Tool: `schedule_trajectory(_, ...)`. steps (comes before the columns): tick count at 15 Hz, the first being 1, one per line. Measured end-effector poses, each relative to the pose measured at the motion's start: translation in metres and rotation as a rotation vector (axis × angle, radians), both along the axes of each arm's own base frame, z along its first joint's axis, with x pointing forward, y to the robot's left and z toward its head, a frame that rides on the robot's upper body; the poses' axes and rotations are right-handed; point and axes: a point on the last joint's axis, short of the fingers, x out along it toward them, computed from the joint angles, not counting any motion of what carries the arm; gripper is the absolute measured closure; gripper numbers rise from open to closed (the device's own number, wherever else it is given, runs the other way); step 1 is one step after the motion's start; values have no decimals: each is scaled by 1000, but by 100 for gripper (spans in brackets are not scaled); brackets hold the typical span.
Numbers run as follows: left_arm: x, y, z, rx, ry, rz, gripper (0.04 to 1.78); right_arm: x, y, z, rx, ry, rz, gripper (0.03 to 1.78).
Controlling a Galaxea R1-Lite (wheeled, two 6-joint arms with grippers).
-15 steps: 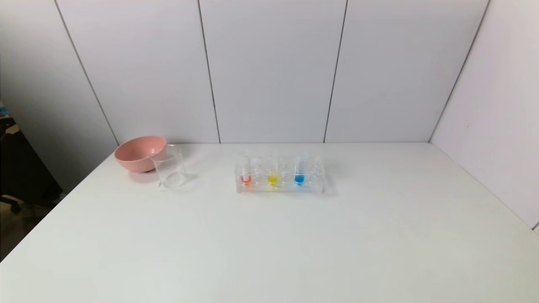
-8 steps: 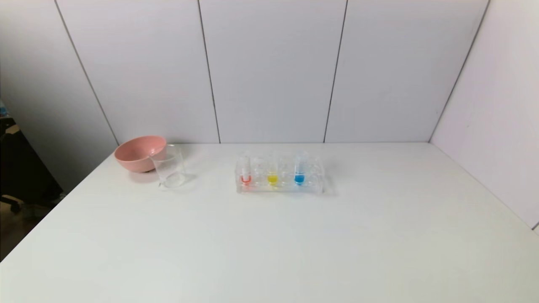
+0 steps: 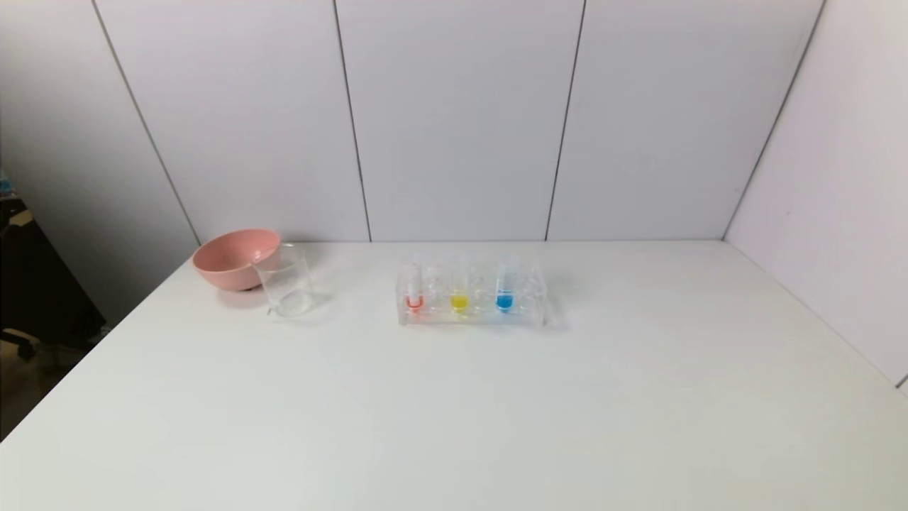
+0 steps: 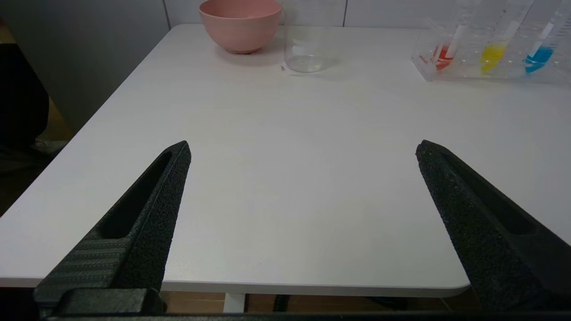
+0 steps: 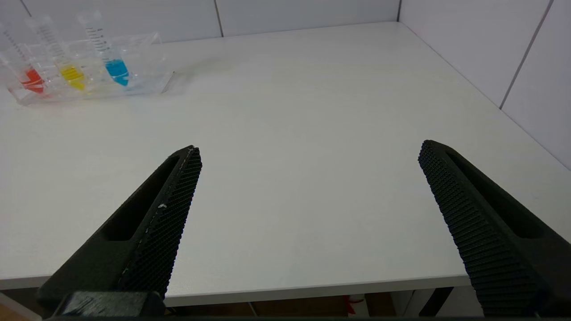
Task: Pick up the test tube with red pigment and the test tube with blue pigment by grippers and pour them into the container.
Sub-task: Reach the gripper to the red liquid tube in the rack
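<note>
Your left gripper (image 4: 301, 149) is hanging at the near table (image 3: 454, 411) edge, fingers spread wide and gripping nothing. Straight ahead of it, the container (image 3: 285, 280), a clear straight-sided beaker, is touching the pink bowl (image 3: 234, 257). Farther ahead to its right, the clear rack (image 3: 472, 298) is holding the test tube with red pigment (image 3: 414, 289), a yellow tube (image 3: 459, 291), then the test tube with blue pigment (image 3: 504, 288), all upright. Your right gripper (image 5: 310, 151) is hanging open too, with the rack far ahead to its left.

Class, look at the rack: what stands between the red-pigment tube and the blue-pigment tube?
In the head view, the yellow-pigment tube stands between the red-pigment tube and the blue-pigment tube, all in the rack.
</note>
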Motion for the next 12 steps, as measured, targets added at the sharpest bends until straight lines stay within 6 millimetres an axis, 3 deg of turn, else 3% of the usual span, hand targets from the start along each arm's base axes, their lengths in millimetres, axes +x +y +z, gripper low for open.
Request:
schedule_trajectory(3, 4, 0, 35, -8, -2, -5, 6, 0, 0, 0, 0, 0, 0, 4)
schedule_trajectory(6, 24, 0, 79, -26, 6, -24, 6, 0, 0, 0, 0, 0, 1, 4)
schedule_trajectory(9, 67, -3, 115, -30, 32, -73, 6, 0, 0, 0, 0, 0, 0, 4)
schedule_trajectory(12, 125, -7, 134, -29, 100, -150, 6, 0, 0, 0, 0, 0, 0, 4)
